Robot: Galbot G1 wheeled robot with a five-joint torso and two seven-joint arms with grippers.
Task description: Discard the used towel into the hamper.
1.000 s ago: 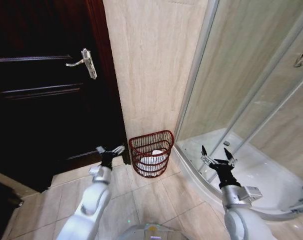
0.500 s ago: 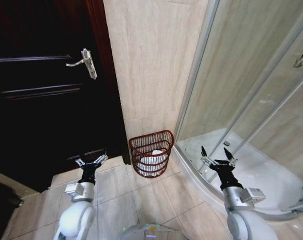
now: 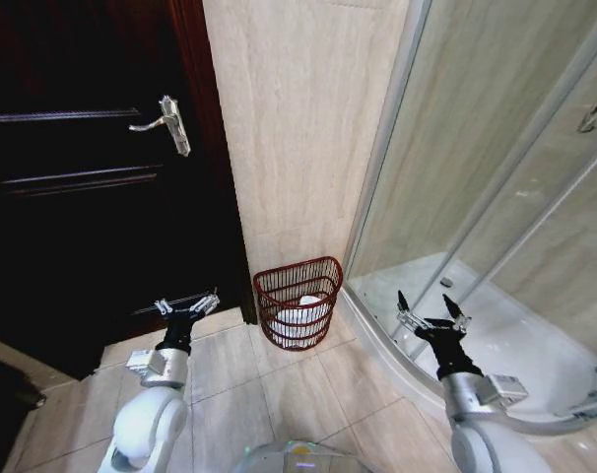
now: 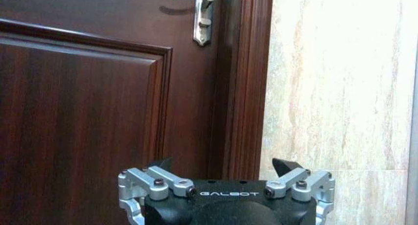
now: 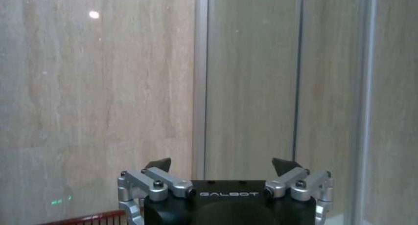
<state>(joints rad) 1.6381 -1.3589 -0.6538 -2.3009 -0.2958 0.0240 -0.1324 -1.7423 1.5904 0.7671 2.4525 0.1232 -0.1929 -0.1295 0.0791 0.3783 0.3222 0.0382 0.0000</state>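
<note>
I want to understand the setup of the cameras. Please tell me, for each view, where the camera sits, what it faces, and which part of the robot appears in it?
Head view: high on the robot, looking down at the hamper by the tiled wall; the left gripper and right gripper show, both open and empty.
Left wrist view: behind the left gripper, facing the dark door.
Right wrist view: behind the right gripper, facing the shower glass.
Shared: the hamper rim and the door handle also show from the head.

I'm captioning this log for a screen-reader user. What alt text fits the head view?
A reddish-brown wire hamper with a white towel inside stands on the tiled floor against a beige wall, between a dark wooden door and a glass shower enclosure. The left gripper and right gripper are both open and empty, either side of it.
</note>
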